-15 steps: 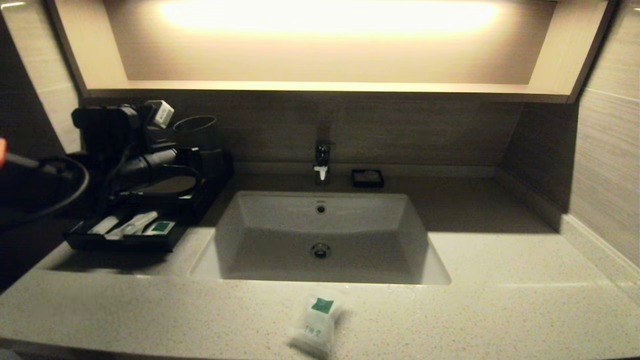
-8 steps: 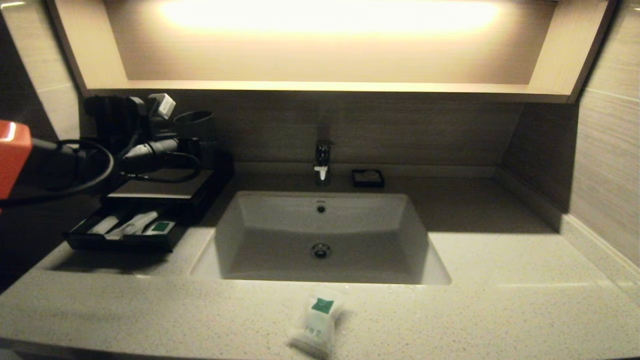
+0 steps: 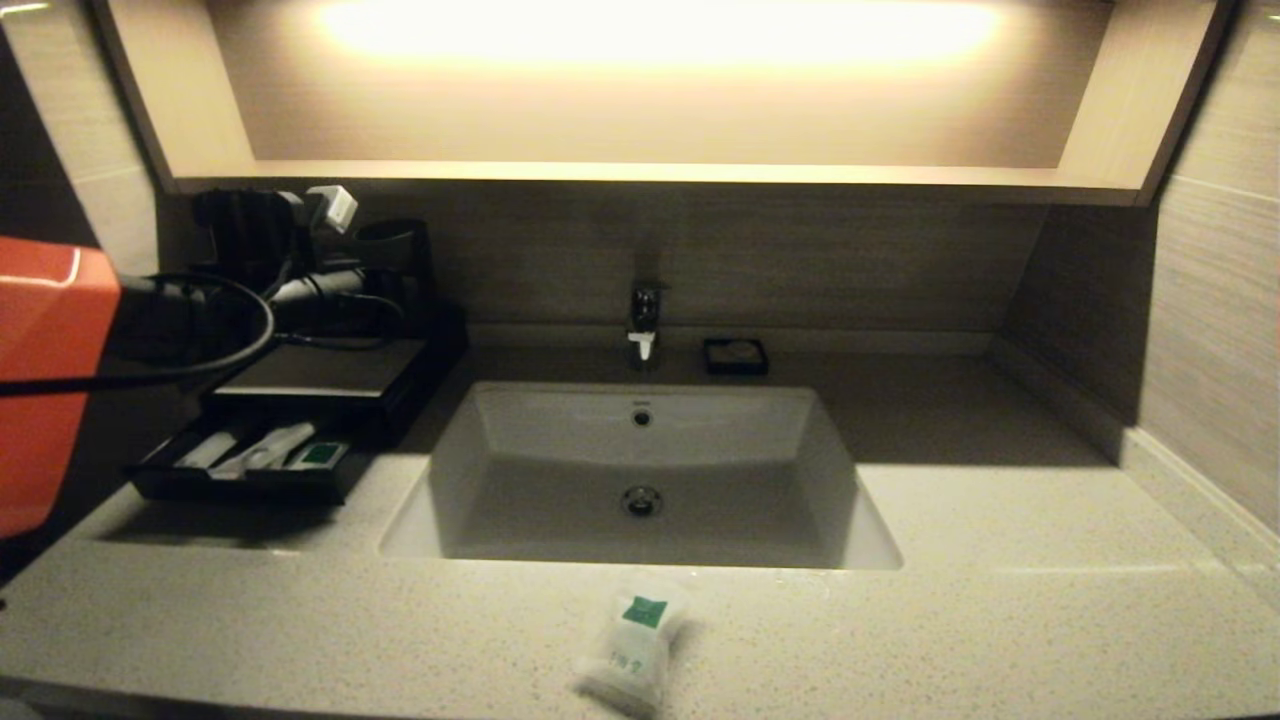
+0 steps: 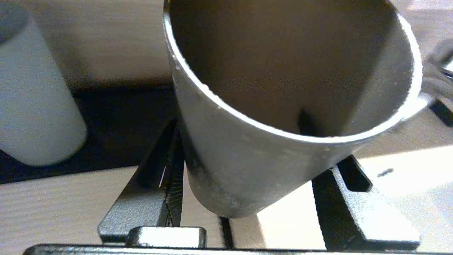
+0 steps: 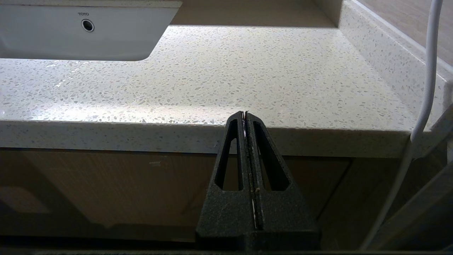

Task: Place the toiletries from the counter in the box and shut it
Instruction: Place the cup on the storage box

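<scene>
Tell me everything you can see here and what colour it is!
counter: one, pale speckled, across the front
basin: one, white, sunk in the counter
faucet: one, shiny metal, behind the basin
dish: one, small black, right of the faucet
box: one, black, back left, drawer pulled out
packets: at least two, pale, one green-labelled, in the drawer
pouch: one, white with green label, near the counter's front edge
tumbler: one, grey, back left by the box
second cup: one, pale, beside the tumbler
shelf: one, beige, lit, above the counter
left gripper: one, black fingers open either side of the tumbler
right gripper: one, black fingers shut, low before the counter's edge
</scene>
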